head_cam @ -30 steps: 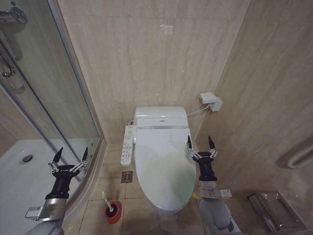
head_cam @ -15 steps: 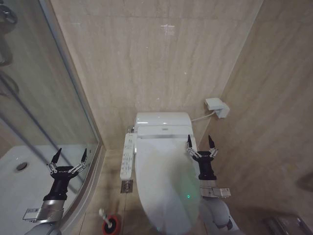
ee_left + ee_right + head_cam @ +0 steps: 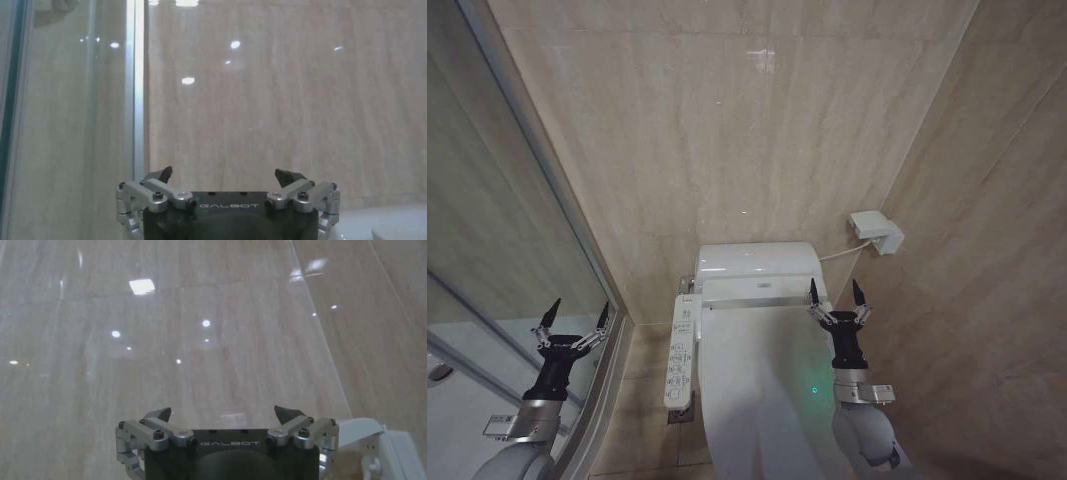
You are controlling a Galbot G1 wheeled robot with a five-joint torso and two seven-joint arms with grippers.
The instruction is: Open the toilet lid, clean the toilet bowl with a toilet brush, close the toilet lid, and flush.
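Both grippers are standing upright with their fingers spread wide, and they are holding nothing. Right gripper (image 3: 834, 298) is hanging over the right side of the toilet lid (image 3: 762, 400), near the far end of it; left gripper (image 3: 574, 321) is hanging at the left, in front of the glass shower door (image 3: 497, 290), well apart from the toilet. On the body of each gripper, in the wrist views, the word GALBOT is reading in pale letters (image 3: 229, 205) (image 3: 228, 443).

The lid is lying closed, white and glossy, with a small green light reflecting on it. A white button panel (image 3: 680, 352) is sticking out along its left side; the marks on the buttons are too small to read. A white wall box (image 3: 876, 232) is sitting on the right wall.

Compared with one second ago, the whole head view is showing more wall and less floor, so the camera is tilting up. The red cup with the brush is now out of the picture, and the grippers are keeping the same pose.
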